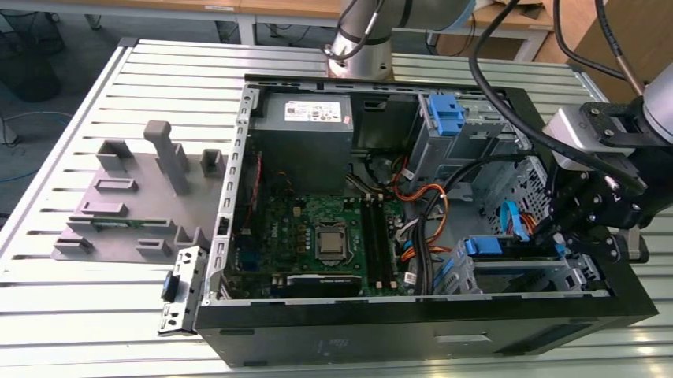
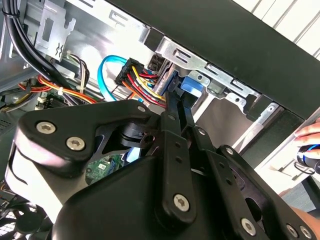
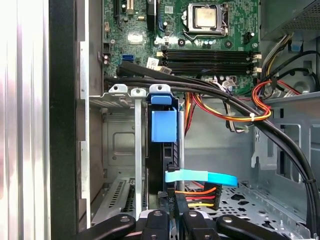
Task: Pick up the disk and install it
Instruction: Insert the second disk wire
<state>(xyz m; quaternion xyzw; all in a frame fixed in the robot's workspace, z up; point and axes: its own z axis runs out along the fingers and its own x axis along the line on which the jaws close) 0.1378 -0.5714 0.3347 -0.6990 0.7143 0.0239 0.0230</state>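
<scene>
Right ahead of my claw (image 3: 172, 220), the disk (image 3: 163, 125) sits edge-up in the drive cage (image 3: 112, 95), prob so its blue rails slide down the slot. Fingers nearly shut, pinching its rear edge afaict.

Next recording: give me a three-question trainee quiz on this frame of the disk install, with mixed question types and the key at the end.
1. True or false: the grey power-supply box with a white sticker lies outside the open black computer case.
2. In the exterior view, the black gripper is: A) at the metal drive cage on that view's right; B) over the grey fixture on the table; C) over the processor socket.
3. Fill in: in the first wrist view, the flat black disk with blue rails stands edge-on in the cage, near a flat ____ cable.
Key: 1 false; 2 A; 3 blue.
</scene>
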